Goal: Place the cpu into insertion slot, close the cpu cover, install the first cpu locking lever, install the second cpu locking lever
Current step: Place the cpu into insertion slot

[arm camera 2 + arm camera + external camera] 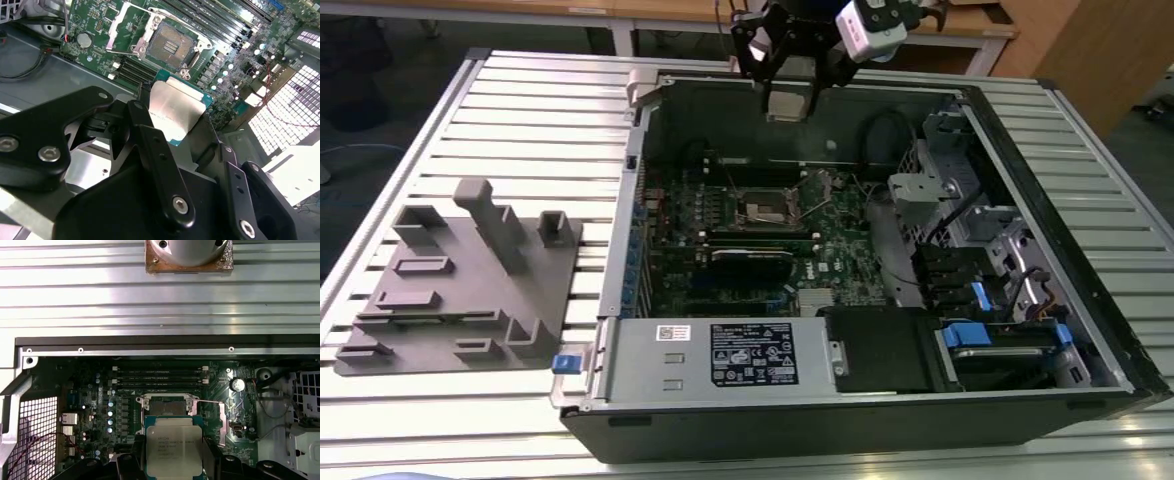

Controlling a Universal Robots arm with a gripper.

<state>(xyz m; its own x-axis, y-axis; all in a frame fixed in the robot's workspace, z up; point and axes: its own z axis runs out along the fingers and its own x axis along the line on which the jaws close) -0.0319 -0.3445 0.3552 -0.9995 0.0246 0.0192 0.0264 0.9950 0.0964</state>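
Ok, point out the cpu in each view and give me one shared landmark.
Exterior view: the cpu hangs in the end effector over the top-of-picture wall of the open computer case.
Second wrist view: the cpu is gripped just short of the socket.
First wrist view: the cpu is gripped, overlapping the socket's edge.
Shared landmark: the insertion slot, open and empty.

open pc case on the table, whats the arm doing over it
The robot arm's gripper is holding the cpu between its fingers, up in the air over the open computer case. Below it on the green motherboard, the insertion slot is bare, with its dark centre exposed. The cpu cover appears swung back beside it. The chip is not yet in the slot.
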